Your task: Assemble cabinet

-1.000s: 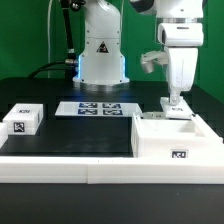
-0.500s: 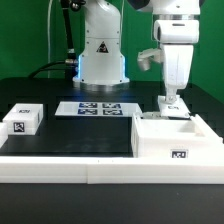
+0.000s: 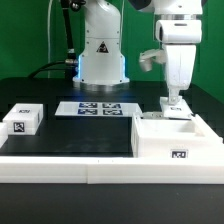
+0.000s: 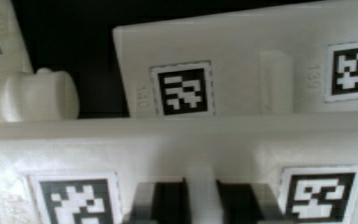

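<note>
White plastic on white, so edges are hard to read. Exterior view: gripper (image 3: 175, 101) hangs over the back wall of the cabinet case (image 3: 172, 140), on the exterior view's right. Wrist view: fingers (image 4: 165, 200) are nearly together, pinching a thin tagged panel (image 4: 158, 150). I expect a tilted panel to jam or slip on insertion.

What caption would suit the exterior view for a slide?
The gripper poised at the rear of the white cabinet case, with a small tagged block apart at the exterior view's left.

place: probably robotics lab | cues: marker board (image 3: 99, 108), black table (image 3: 70, 135)
</note>
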